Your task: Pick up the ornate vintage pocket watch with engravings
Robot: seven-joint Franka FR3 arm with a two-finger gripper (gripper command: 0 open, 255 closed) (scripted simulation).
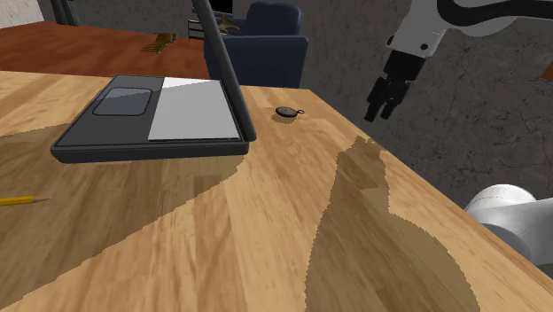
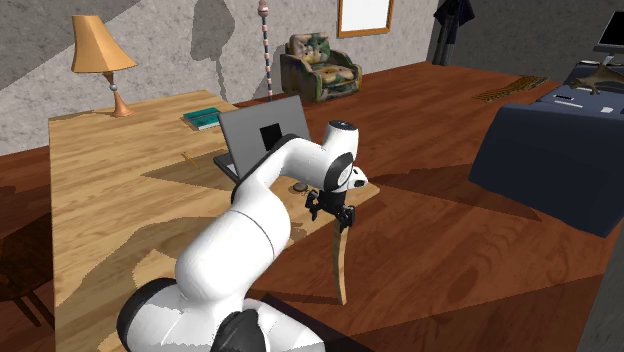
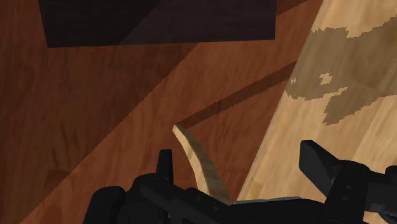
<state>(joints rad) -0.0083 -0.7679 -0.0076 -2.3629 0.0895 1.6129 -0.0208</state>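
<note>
Dark, small and round, the pocket watch lies on the light wooden table, near a corner of the open dark-grey laptop. It is probably light, rigid and slippery, so pinch across its rim. The white arm hangs beyond the table's edge over the reddish wooden floor, jaws spread, empty, pointing down.
</note>
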